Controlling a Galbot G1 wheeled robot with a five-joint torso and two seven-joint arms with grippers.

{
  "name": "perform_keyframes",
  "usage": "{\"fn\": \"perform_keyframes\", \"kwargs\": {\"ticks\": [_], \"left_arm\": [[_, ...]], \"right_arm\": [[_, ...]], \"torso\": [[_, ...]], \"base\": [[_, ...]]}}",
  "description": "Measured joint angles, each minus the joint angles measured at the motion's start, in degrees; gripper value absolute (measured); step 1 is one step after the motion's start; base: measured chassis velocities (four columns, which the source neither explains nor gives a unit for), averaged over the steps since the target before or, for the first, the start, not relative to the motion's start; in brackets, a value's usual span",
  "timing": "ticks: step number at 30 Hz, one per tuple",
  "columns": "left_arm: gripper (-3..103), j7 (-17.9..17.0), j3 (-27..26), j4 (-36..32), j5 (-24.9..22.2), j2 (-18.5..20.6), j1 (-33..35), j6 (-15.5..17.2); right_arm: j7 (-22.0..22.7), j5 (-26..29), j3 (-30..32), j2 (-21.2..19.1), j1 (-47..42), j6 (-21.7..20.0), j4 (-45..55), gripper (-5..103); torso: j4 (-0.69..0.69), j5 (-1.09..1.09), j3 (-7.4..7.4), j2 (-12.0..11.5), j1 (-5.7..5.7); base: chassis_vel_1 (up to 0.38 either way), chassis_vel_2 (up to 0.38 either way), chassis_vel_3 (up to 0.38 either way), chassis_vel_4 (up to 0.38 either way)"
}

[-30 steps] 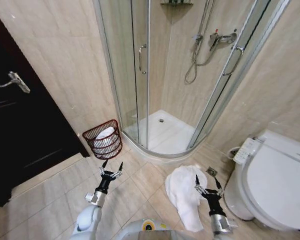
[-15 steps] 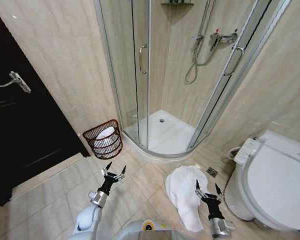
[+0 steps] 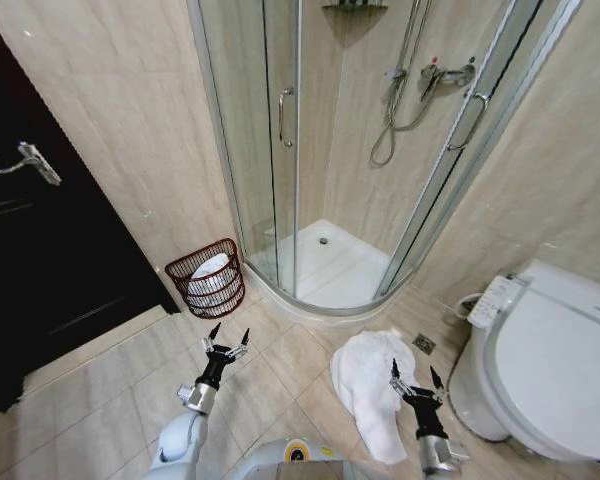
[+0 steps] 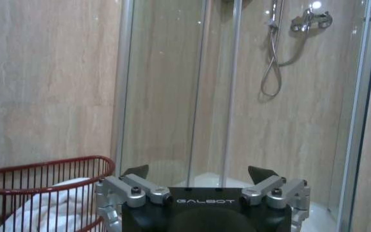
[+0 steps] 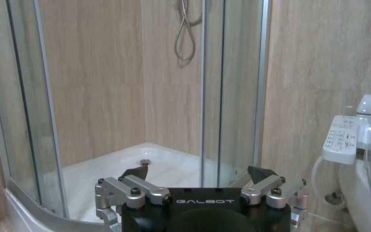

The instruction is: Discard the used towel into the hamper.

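Head view — towel (image 3: pixel 368 388) partly behind open right gripper (image 3: pixel 412 375)

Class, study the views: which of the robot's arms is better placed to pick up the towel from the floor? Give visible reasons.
Probably the right. The right gripper hangs open just above the towel, while the left gripper, also open, is nearer the hamper.

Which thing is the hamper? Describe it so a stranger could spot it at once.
Start at the curved glass shower enclosure. Left of its door, the hamper stands on the floor against the beige tiled wall, right of the dark door. It is a small reddish-brown wire basket with white cloth already inside, unlike the loose white towel beside the toilet.
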Motion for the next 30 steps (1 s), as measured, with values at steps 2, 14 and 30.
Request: {"fn": "perform_keyframes", "kwargs": {"ticks": [2, 14, 30], "left_arm": [[100, 0.0, 0.0, 0.1, 0.1, -0.1, 0.0, -0.1], [100, 0.2, 0.1, 1.3, 0.3, -0.2, -0.4, -0.9], [100, 0.3, 0.3, 2.0, 0.2, 0.5, -1.3, -0.7]], "right_arm": [[0.0, 0.0, 0.0, 0.0, 0.0, 0.1, 0.0, 100], [-0.2, 0.0, -0.1, -0.1, 0.1, 0.2, -0.2, 100], [-0.8, 0.0, 0.9, -0.2, 0.0, 0.2, -0.1, 100]], "torso": [[0.0, 0.0, -0.18, -0.3, -0.18], [0.0, 0.0, -1.92, -3.8, -1.83], [0.0, 0.0, -4.11, -8.0, -3.86]], "base": [[0.0, 0.0, 0.0, 0.0], [0.0, 0.0, 0.0, 0.0], [0.0, 0.0, 0.0, 0.0]]}}
